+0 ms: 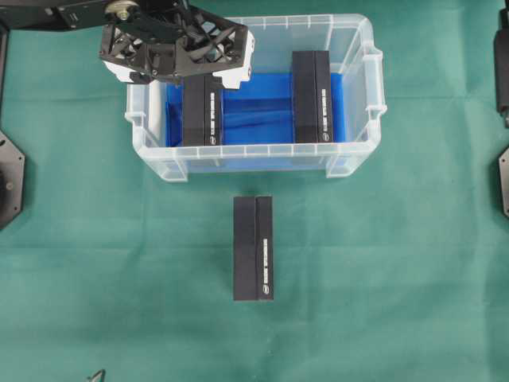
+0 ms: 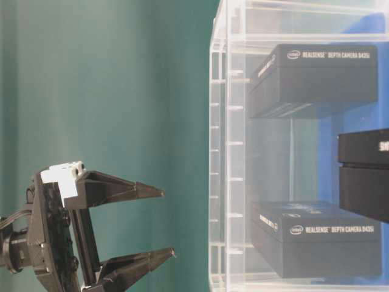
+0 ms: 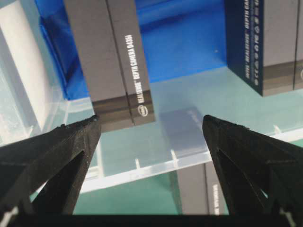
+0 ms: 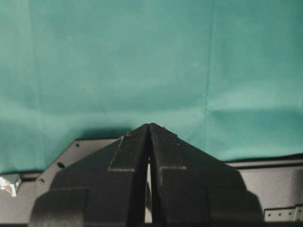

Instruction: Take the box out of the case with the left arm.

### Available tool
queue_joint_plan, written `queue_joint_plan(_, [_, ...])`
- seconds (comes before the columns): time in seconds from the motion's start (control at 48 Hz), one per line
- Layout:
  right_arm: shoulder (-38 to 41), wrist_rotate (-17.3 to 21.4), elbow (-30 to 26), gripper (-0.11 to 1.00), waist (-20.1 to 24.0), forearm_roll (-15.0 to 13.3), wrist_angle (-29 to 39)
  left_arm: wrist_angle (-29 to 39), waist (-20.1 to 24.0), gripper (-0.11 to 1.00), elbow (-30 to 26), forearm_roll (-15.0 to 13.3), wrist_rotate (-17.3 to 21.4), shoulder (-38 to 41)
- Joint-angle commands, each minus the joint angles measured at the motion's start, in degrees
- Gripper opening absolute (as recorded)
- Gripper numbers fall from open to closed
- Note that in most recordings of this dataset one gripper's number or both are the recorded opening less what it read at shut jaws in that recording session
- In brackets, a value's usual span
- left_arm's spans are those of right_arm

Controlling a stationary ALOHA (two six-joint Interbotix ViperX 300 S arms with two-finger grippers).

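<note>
Fingers of the left gripper point(image 3: 151, 137) are spread wide with nothing between them, and it hangs over the left part of the case point(image 1: 350, 163). Straight below and a bit ahead of the tips, as the wrist view shows it, sits the left box point(image 3: 111, 61), with its long axis running away from the hand, roughly crossways to the gap between the fingers, so a short drop looks like all the grab needs. Further off to the hand's right is the second box point(image 3: 265, 45), lying parallel on the same blue lining point(image 3: 184, 45). Count: two boxes inside the case, plus a third one point(image 1: 253, 248) out on the green cloth point(image 1: 398, 302) in front of it. So three boxes, one case. Right gripper point(image 4: 149, 130) is pressed together, parked well away at the far side, so the left arm is clearly the nearer one.
</note>
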Motion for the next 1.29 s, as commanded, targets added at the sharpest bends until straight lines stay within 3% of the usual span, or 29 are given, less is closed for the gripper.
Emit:
queue_joint_plan(0.0, [-0.18,-0.09,-1.05,0.0,-0.09,-0.09,-0.26,0.0,-0.18,0.88,-1.23,0.09,0.09,-0.88])
queue_joint_plan(1.27, [-0.26,-0.09,-1.05,0.0,-0.09,-0.09,-0.35,1.23,-0.18,0.88,-1.14,0.09,-0.26,-0.79])
